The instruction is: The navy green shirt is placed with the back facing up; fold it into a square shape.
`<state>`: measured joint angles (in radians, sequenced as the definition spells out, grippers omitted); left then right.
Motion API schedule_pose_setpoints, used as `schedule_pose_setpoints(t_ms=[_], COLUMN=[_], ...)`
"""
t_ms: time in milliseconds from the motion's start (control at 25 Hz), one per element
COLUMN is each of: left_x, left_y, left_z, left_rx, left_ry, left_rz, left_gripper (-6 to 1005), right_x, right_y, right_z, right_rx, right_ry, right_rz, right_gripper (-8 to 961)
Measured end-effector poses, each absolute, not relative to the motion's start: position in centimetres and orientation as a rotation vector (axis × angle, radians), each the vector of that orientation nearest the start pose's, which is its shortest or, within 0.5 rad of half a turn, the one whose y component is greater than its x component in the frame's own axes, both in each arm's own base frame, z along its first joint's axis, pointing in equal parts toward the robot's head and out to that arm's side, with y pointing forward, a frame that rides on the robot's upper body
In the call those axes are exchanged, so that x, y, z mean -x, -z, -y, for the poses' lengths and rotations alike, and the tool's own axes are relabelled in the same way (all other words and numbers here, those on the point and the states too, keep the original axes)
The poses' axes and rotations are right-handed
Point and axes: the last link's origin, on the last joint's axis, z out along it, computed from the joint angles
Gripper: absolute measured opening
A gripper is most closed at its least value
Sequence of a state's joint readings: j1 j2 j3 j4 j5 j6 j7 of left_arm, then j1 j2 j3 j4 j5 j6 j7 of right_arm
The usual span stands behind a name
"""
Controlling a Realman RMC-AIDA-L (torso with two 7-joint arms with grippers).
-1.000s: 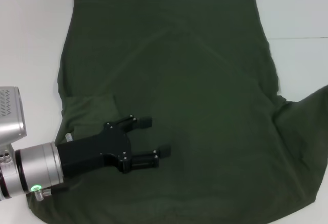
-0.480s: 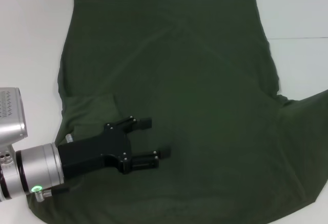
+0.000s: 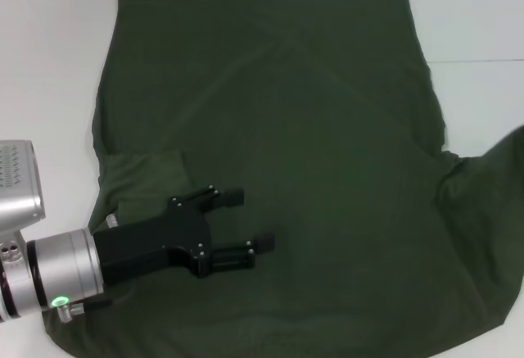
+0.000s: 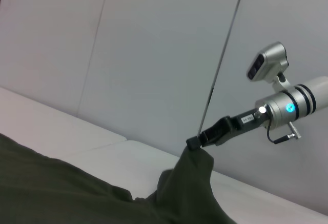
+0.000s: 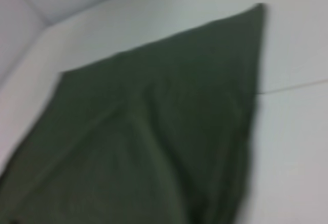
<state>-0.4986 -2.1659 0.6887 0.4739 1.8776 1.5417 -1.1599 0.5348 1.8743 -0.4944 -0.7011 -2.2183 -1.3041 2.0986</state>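
The navy green shirt (image 3: 278, 129) lies spread on the white table (image 3: 49, 63), plain side up. Its left sleeve (image 3: 143, 174) is folded inward. My left gripper (image 3: 252, 219) hovers open over the shirt's lower left part, with nothing between its fingers. The right gripper is outside the head view. The left wrist view shows the right gripper (image 4: 197, 143) shut on a raised corner of the shirt (image 4: 192, 183), held above the table. In the head view this lifted cloth (image 3: 491, 178) rises at the right edge. The right wrist view looks down on the shirt (image 5: 154, 147).
White table surface (image 3: 483, 22) surrounds the shirt on the left, far and right sides. A seam line (image 3: 479, 61) crosses the table at the right. Pale wall panels (image 4: 154, 55) stand behind the table.
The lifted cloth at the right edge has risen slightly and bunched more. The left gripper has barely moved.
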Motion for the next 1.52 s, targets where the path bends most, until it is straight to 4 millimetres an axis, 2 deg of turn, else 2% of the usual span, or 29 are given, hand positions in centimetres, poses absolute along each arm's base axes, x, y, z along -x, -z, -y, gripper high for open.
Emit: schedule_pose_setpoints(t_ms=[160, 280, 400, 520, 640, 760, 840, 920, 1040, 1200, 1320, 1520], left_x=[24.8, 24.9, 24.8, 24.8, 24.8, 24.9, 25.0, 25.0, 25.1, 25.2, 25.2, 25.3], left_y=[5.5, 5.5, 5.5, 5.5, 5.5, 5.5, 5.5, 5.5, 5.5, 5.4, 5.4, 5.4], left_z=[-30.1, -30.2, -30.3, -30.4, -30.4, -30.5, -30.5, -30.4, -30.4, -30.3, -30.3, -30.3], left_rx=[2.675, 2.674, 2.674, 2.673, 2.669, 2.665, 2.663, 2.662, 2.661, 2.658, 2.657, 2.656], left_ry=[0.962, 0.960, 0.957, 0.955, 0.949, 0.944, 0.944, 0.943, 0.942, 0.941, 0.942, 0.942], left_rz=[0.608, 0.613, 0.612, 0.611, 0.614, 0.616, 0.618, 0.620, 0.622, 0.630, 0.639, 0.642], left_gripper=[918, 918, 917, 917, 917, 917, 917, 917, 918, 919, 918, 918], right_x=[-32.1, -29.7, -27.3, -25.5, -24.2, -23.4, -23.3, -24.1, -24.8, -26.0, -27.1, -29.9], right_y=[-11.5, -10.1, -8.1, -5.3, -2.8, -1.7, -1.7, -2.5, -3.2, -4.6, -5.7, -6.7], right_z=[-37.9, -39.4, -41.3, -42.8, -43.0, -42.8, -42.7, -42.4, -42.0, -40.4, -38.9, -37.1], right_rx=[2.119, 2.168, 2.204, 2.239, 2.293, 2.339, 2.341, 2.325, 2.319, 2.335, 2.326, 2.234], right_ry=[-0.566, -0.606, -0.615, -0.550, -0.490, -0.463, -0.466, -0.471, -0.467, -0.488, -0.509, -0.478], right_rz=[-1.420, -1.416, -1.392, -1.355, -1.319, -1.284, -1.292, -1.328, -1.364, -1.424, -1.483, -1.608], right_gripper=[4, 4, 5, 5, 37, 85, 202, 319, 424, 563, 709, 936])
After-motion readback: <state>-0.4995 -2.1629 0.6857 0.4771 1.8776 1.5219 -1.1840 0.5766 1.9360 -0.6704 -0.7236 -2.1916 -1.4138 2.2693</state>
